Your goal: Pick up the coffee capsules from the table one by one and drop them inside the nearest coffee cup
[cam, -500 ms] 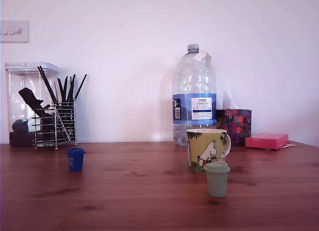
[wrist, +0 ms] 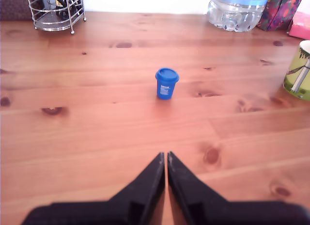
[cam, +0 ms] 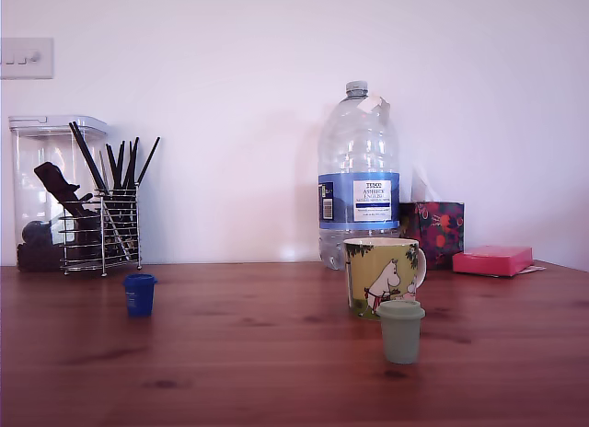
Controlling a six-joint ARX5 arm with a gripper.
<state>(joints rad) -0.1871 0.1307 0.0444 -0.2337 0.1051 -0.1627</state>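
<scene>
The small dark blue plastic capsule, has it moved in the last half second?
No. The dark blue capsule stands in the same spot below the wire utensil holder.

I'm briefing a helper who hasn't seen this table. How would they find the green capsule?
Start at the large clear plastic water bottle on the reddish-brown wooden table. In front stands the yellow-green cartoon mug, and nearer the exterior camera the pale sage green plastic capsule. The other capsule is dark blue.

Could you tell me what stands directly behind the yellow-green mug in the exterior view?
Behind the mug stands the large clear water bottle, and a dark floral box sits further towards that view's right. The mug hides part of the bottle's base, and the mug's inside cannot be seen.
</scene>
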